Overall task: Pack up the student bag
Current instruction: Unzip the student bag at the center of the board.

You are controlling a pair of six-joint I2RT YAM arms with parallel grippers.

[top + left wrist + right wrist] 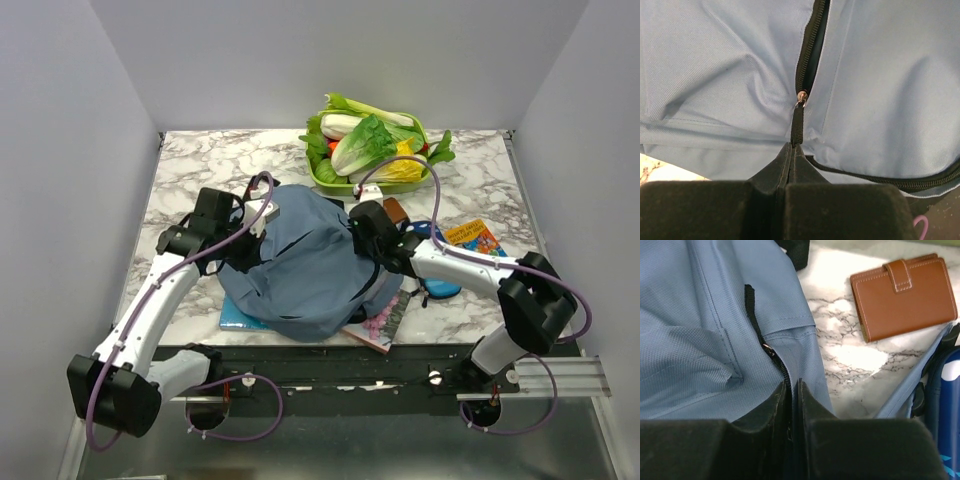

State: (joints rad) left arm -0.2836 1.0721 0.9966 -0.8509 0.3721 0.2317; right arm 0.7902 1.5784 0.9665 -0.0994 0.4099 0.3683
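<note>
Bag point(300, 270) sits mid-table point(200, 170), near the front edge, slumped as a rounded mound on top of a book point(385, 325), with one arm at each side. Soft fabric, creased and sagging, so it likely has no stiffness of its own. Looks light, will fold and drag rather than slide as one piece, and the mouth won't hold open unless it is held. Not fragile, cloth not slippery. Best holds are probably the zip tabs, the seam beside the zip, or the straps; a pinch of loose panel would just bunch up. Left gripper point(792, 150) is clenched on the black pull tab point(797, 125), strap taut up to the slider point(801, 96), zip gaping above it. Right gripper point(791, 390) has its jaws almost together with a thin slit between them. The zip line runs down into that slit, but can't tell if it is pinching the cloth or letting go. A second tab point(752, 305) lies free on the fabric, and a wallet point(905, 292) sits on the marble near the bag. Orientation: mound slightly wider left-to-right in the top view, so long axis roughly across the table. Can't tell which end is the top.
</note>
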